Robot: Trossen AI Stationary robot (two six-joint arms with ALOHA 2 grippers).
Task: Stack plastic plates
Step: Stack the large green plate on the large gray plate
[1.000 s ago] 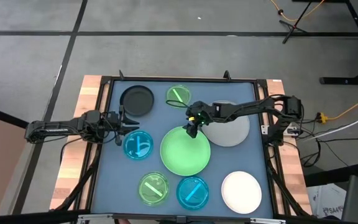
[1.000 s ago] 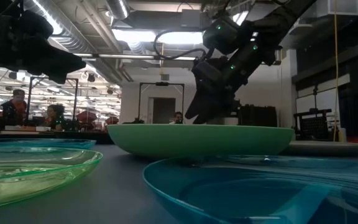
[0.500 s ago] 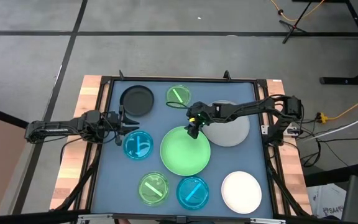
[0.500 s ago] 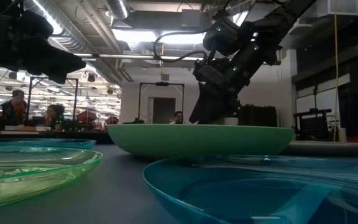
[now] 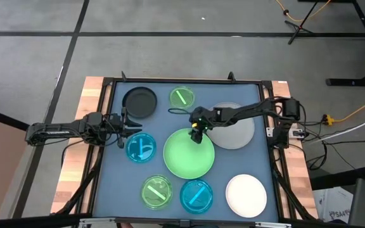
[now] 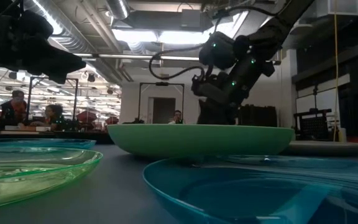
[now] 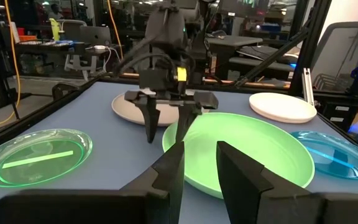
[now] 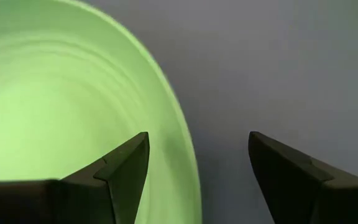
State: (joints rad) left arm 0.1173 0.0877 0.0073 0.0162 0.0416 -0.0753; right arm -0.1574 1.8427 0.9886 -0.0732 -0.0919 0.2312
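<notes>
The large light green plate (image 5: pixel 187 155) rests flat on the blue-grey table mat, mid-table. My right gripper (image 5: pixel 197 133) is open and points down at the plate's far rim (image 8: pixel 188 143). One finger (image 8: pixel 126 165) stands over the inside of the plate and the other (image 8: pixel 278 168) over the mat outside it. The left wrist view shows the same straddle (image 7: pixel 166 127). Just right of it lies the large grey plate (image 5: pixel 234 128). My left gripper (image 5: pixel 123 126) waits open at the table's left, beside a small blue plate (image 5: pixel 140 147).
Other plates lie flat on the mat: black (image 5: pixel 139 101) and translucent green (image 5: pixel 182 97) at the far side, green (image 5: pixel 156 192), blue (image 5: pixel 196 196) and white (image 5: pixel 246 195) at the near side. A dark frame (image 5: pixel 170 80) edges the mat. People sit far off in the room (image 6: pixel 17 106).
My right gripper has come down toward the light green plate's far rim and tipped from a slant to nearly upright; its fingertips now sit behind the rim in the low view. The plates have stayed where they were.
</notes>
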